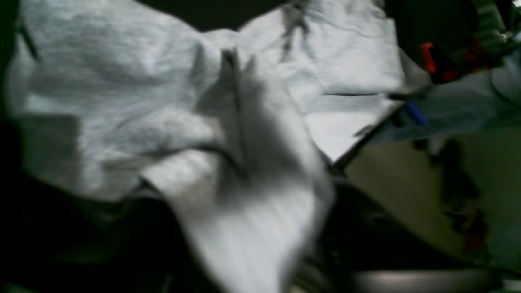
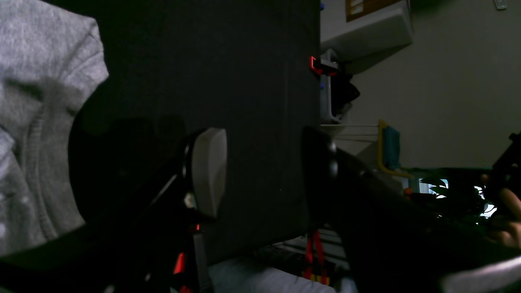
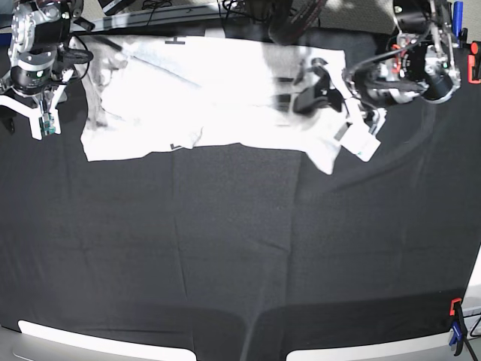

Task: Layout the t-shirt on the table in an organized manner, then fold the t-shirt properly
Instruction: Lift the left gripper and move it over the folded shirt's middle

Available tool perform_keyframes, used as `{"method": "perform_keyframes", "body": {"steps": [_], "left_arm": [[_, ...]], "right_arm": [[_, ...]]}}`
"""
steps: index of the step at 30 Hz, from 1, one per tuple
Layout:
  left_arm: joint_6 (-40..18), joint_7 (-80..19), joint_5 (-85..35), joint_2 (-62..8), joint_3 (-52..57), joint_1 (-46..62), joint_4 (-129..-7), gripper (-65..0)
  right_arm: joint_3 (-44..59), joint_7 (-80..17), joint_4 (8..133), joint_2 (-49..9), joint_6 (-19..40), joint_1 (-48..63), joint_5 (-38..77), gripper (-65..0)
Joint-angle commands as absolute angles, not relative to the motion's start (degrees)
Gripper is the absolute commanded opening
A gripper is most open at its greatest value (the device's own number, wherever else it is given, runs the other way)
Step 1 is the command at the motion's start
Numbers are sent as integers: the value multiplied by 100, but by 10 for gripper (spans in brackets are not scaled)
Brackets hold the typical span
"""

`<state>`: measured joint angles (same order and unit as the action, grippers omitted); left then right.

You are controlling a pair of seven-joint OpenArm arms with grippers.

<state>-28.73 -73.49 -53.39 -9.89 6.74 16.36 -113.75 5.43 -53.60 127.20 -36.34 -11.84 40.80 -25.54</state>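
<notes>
The near half of the table (image 3: pixel 225 263) is bare black cloth, with a red and blue clamp (image 3: pixel 455 325) at its near right corner. Farther back the t-shirt (image 3: pixel 218 94) lies crumpled along the far edge, one corner sagging toward the near side. At the far left the right gripper (image 2: pixel 260 171) hangs with jaws apart and nothing between them, beside the shirt's collar, while at the far right the left gripper (image 3: pixel 357 124) sits at the shirt's edge, too blurred to judge its grip.

The right end effector (image 2: pixel 264 171) holds its fingers apart and empty, while the left end effector (image 3: pixel 359 129) is motion-blurred.
</notes>
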Motion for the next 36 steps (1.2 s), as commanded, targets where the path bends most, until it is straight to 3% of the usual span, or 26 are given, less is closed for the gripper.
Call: {"method": "perform_keyframes", "body": {"steps": [1,3,5,11,16,22,29,33,36], "left_arm": [[-2917,-7236,-5673,-1002,576,1603,-11476,-410],[-2936,-7231,-5828,-1002,314,1588,-11476,-316],[-3022,-7161,-5861,-1000,30,1588,-11476,-279],[-3050,-6995,-5793,-1002,-377,1586,-11476,-278],[-3039,-6934,-4676,-1007,-375,1588,-11476,-278],[-2003,-6772,-3428,-996,-377,1603,-11552,-278],[-1542,-6720,-2611,-757,-375,1634,-12140,-278],[-1004,-6582,-2241,-556,-381,1669,-12145,-278],[-956,-6379,-2250,-558,-381,1796,-12143,-278]], "right_arm": [[600,-5273,12820,-3715,-1262,4077,-2703,-357],[600,-5273,12820,-3712,-1262,4077,-2700,-357],[600,-5275,12820,-3712,-1262,4080,-2700,-357],[600,-5277,12820,-3712,-1260,4080,-2652,-357],[600,-5277,12820,-3712,-1260,4080,-2641,-357],[600,-5277,12820,-3712,-1260,4080,-2639,-357],[600,-5295,12820,-3710,-1260,4080,-2639,-357],[600,-5297,12820,-3710,-1260,4082,-2639,-357],[600,-5297,12820,-3710,-1260,4080,-2639,-357]]}}
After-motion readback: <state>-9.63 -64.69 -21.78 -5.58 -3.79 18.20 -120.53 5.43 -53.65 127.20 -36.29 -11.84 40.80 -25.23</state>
